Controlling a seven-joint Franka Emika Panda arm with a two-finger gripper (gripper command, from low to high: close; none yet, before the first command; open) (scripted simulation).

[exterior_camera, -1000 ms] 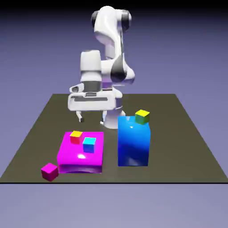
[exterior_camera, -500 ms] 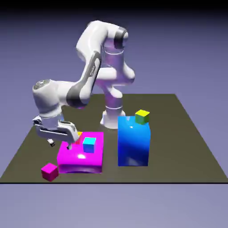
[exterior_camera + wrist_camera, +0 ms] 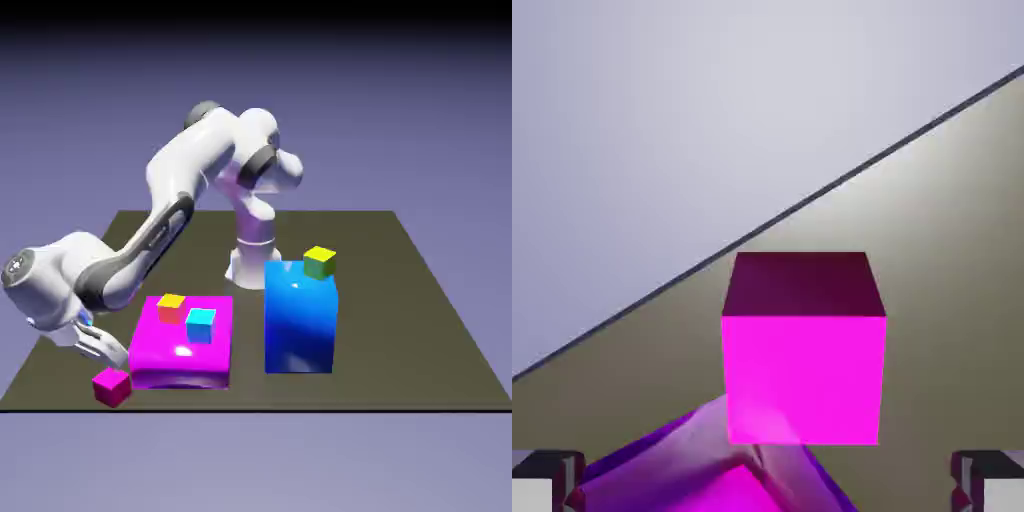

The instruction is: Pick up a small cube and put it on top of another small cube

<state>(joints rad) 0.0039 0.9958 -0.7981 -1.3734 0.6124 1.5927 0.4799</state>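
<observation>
Gripper spread wide, nothing pinched. Small magenta cube lies ahead, between the fingertips' lines.

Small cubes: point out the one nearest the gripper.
The magenta-pink cube, on the table near its edge; the gripper hovers beside it, while the other small cubes sit on big blocks.
</observation>
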